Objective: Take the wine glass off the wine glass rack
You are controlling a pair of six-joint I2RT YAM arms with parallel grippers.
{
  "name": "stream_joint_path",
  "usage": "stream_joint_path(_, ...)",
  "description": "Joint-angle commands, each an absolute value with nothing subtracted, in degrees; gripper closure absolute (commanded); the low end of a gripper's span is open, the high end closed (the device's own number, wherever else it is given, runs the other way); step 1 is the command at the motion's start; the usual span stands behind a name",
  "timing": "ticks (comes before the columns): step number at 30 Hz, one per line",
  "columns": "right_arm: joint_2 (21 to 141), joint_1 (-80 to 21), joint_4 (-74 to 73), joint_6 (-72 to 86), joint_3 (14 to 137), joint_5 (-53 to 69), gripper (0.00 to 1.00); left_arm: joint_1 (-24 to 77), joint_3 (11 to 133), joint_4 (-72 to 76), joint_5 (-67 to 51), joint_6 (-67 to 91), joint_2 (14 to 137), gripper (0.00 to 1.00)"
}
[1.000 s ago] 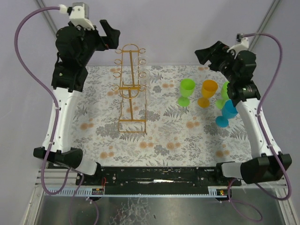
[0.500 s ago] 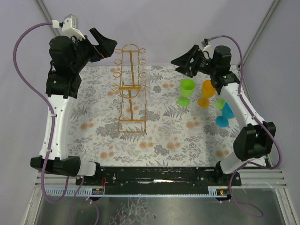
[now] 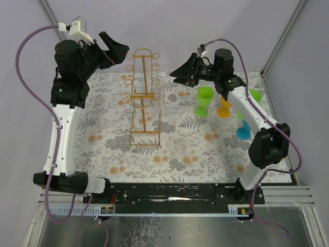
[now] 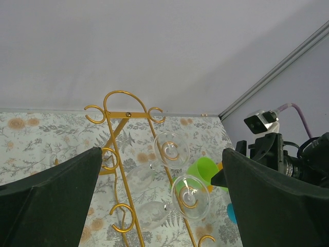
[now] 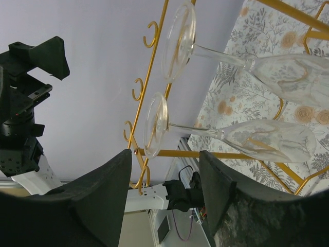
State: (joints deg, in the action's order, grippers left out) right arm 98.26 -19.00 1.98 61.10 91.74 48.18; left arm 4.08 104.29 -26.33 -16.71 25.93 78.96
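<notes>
The wine glass rack point(image 3: 142, 95), a thin gold wire stand, stands left of centre on the floral mat. Two clear wine glasses hang upside down by their bases from its right rail point(image 3: 158, 85). The left wrist view shows their round bases point(image 4: 171, 149) point(image 4: 190, 197) in the rack's point(image 4: 128, 114) hooks. The right wrist view shows both glasses side-on point(image 5: 177, 41) point(image 5: 156, 126) against the rack point(image 5: 175, 153). My left gripper point(image 3: 119, 51) point(image 4: 162, 206) is open and empty, high at the rack's far left. My right gripper point(image 3: 177, 76) point(image 5: 164, 195) is open and empty, just right of the glasses.
Coloured plastic goblets stand right of the rack: a green one point(image 3: 204, 100), an orange one point(image 3: 225, 107), a blue one point(image 3: 245, 127) and another green one point(image 3: 253, 94) behind my right arm. Tent walls and corner poles close off the back.
My right arm has swung left from above the coloured goblets to close beside the rack's glasses. My left arm shifted slightly at first and then held still.
</notes>
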Motion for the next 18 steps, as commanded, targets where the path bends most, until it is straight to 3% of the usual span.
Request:
stream_joint_path(1, 98.6, -20.2, 2.6, 62.1, 95.0, 50.8, 0.39, 4.0, 103.5, -25.8, -16.8, 25.0, 77.4, 0.00)
stream_joint_path(18, 102.2, -22.9, -2.0, 61.2, 100.5, 51.3, 0.50, 4.0, 102.9, -26.1, -16.1, 24.6, 76.8, 0.00)
